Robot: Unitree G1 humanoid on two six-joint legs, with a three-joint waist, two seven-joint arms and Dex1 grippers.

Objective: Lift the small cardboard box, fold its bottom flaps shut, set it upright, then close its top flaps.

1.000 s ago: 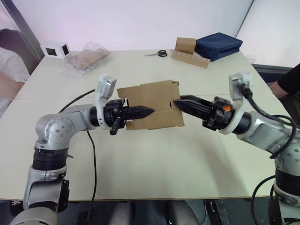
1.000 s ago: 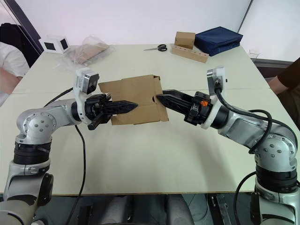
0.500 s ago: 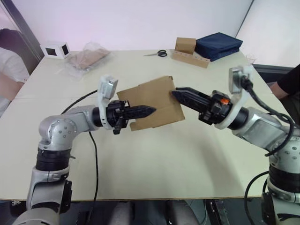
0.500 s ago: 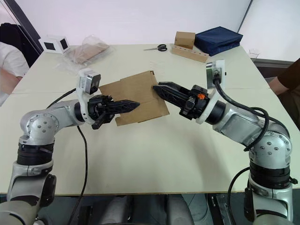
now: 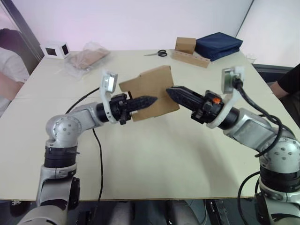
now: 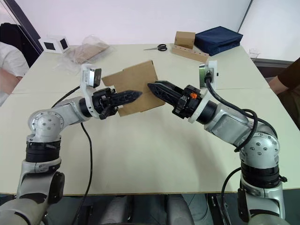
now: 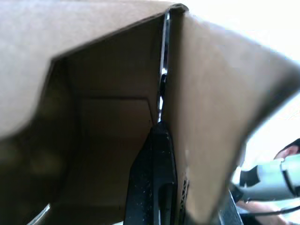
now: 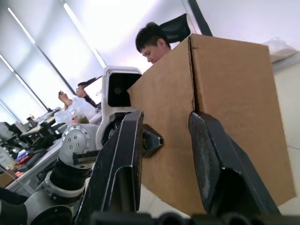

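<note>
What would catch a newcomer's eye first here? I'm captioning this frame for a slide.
The small cardboard box, held up off the table at its middle, tilted. The left gripper is clamped on one wall from its left; the right gripper, fingers apart, points at it from the right.

I see a pale cream table (image 5: 154,154) filling most of the frame, its seam running across the middle. A plain white wall (image 5: 131,21) stands behind it at the top, evenly lit. A dark frame post (image 5: 23,28) slants at upper left, another (image 5: 245,18) at upper right.
</note>
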